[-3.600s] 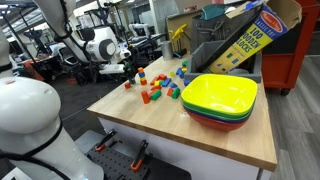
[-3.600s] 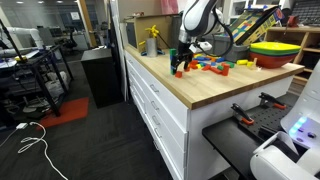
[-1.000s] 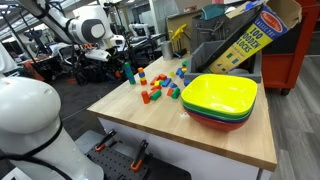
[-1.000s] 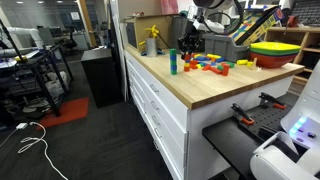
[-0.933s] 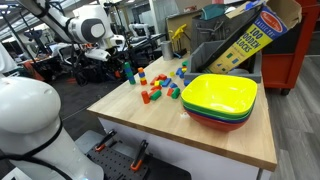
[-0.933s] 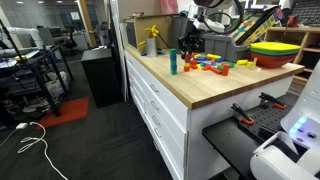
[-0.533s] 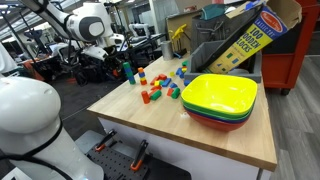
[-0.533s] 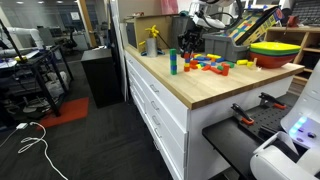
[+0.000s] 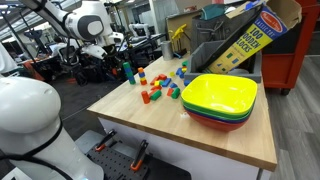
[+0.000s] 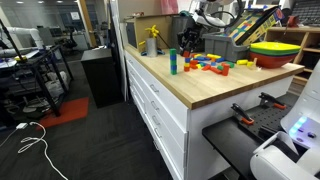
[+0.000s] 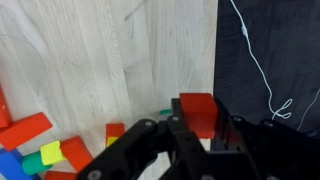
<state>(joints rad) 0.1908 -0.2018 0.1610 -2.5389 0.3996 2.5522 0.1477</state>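
Note:
In the wrist view my gripper [image 11: 198,128] is shut on a red block [image 11: 198,110], which sits squarely between the black fingers. Pale wood and the table's edge lie below it. In both exterior views the gripper [image 9: 119,47] [image 10: 190,40] hangs in the air over the table's end. A short upright blue-and-green block tower [image 9: 127,72] [image 10: 172,62] stands just below and beside it. A sliver of green [image 11: 163,113] shows under the held block. Loose coloured blocks [image 9: 160,88] [image 10: 210,63] [image 11: 40,140] lie scattered nearby.
A stack of yellow, green and red bowls [image 9: 220,100] [image 10: 275,50] takes up the table's other end. Behind it leans a wooden-blocks box [image 9: 250,35] on a grey bin. A yellow object [image 9: 178,38] [image 10: 152,40] stands at the back edge. The table [image 9: 150,125] drops off to the floor beside the tower.
The arm has risen from table level beside the tower to well above it. Over the last second it only drifted slightly upward, with the jaws staying shut.

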